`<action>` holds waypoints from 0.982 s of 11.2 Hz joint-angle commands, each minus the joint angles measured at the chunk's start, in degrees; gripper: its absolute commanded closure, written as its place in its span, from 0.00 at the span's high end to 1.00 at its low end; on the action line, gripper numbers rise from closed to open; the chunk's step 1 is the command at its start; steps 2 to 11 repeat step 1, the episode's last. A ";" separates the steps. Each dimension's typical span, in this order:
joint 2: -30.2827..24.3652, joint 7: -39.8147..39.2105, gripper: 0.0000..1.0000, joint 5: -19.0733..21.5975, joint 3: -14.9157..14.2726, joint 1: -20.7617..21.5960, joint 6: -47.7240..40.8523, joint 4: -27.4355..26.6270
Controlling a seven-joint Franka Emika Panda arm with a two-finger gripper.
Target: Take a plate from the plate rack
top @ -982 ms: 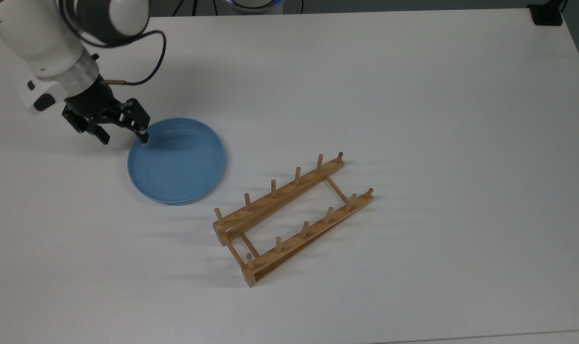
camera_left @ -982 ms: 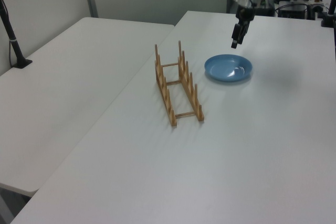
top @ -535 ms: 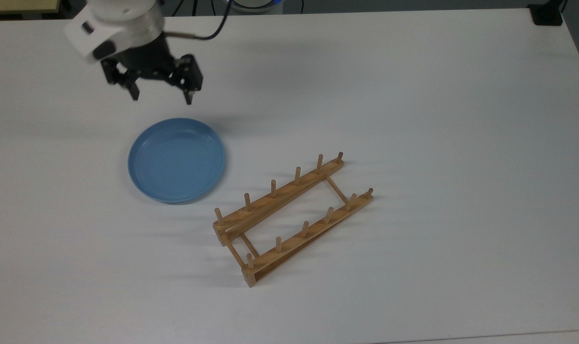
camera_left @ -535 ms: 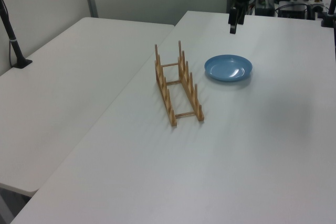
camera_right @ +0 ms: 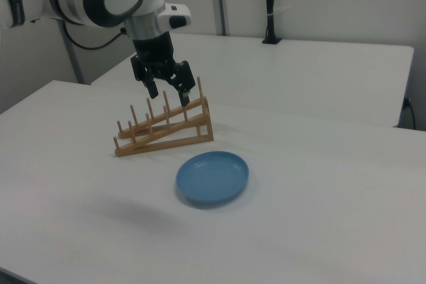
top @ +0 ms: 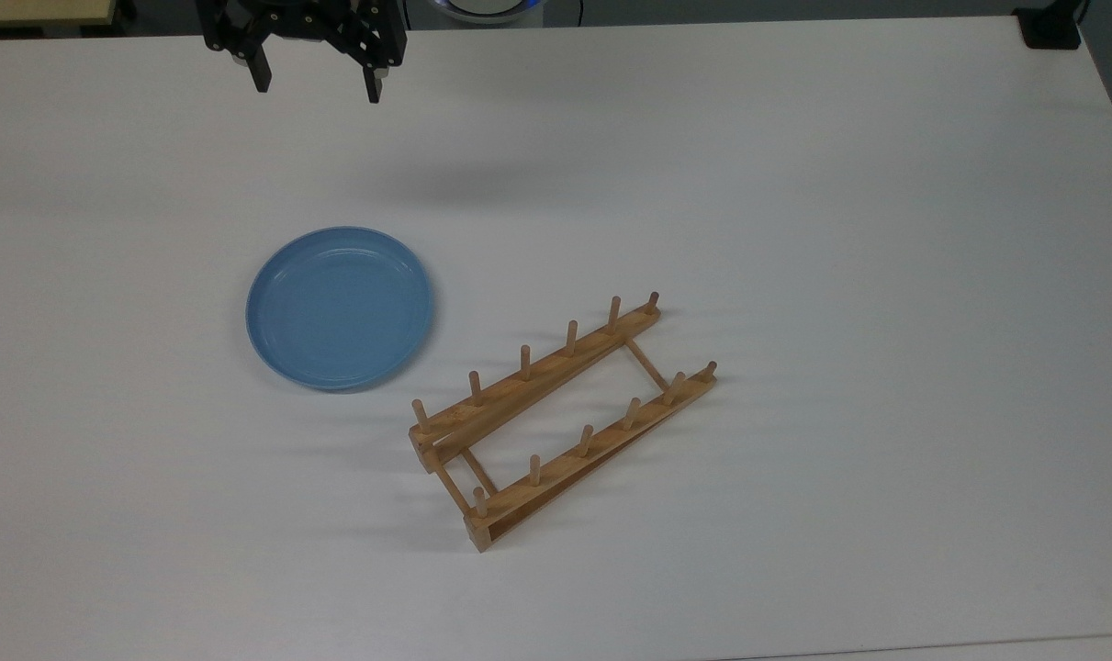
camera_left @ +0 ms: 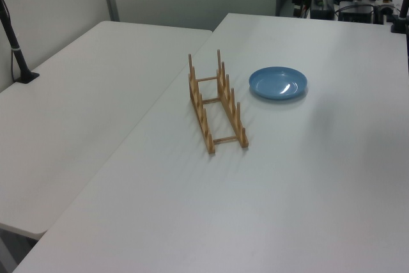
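The light-blue plate (top: 340, 308) lies flat on the white table, to the top view's left of the wooden plate rack (top: 565, 418), and does not touch it. No plate stands between the rack's pegs. My gripper (top: 317, 83) hangs open and empty high above the table, at the top view's upper edge, well clear of the plate. In the right view the gripper (camera_right: 168, 94) shows in front of the rack (camera_right: 163, 128), with the plate (camera_right: 213, 177) lower down. The left view shows the plate (camera_left: 278, 83) beyond the rack (camera_left: 216, 103).
A second white table (camera_left: 96, 94) adjoins on the left view's left, with a black clamped post (camera_left: 16, 43) on it. A black object (top: 1051, 28) sits at the table's corner at the top view's upper right. A black pole (camera_right: 269, 4) stands behind in the right view.
My gripper has risen off the plate's rim and moved away toward the top view's upper edge, staying open. The plate and rack have not moved.
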 commanded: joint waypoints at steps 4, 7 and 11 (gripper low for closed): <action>-0.46 1.27 1.00 -0.45 -0.91 0.22 -2.04 -0.02; -0.46 1.27 1.00 -0.45 -0.91 0.22 -2.04 -0.02; -0.46 1.27 1.00 -0.45 -0.91 0.22 -2.04 -0.02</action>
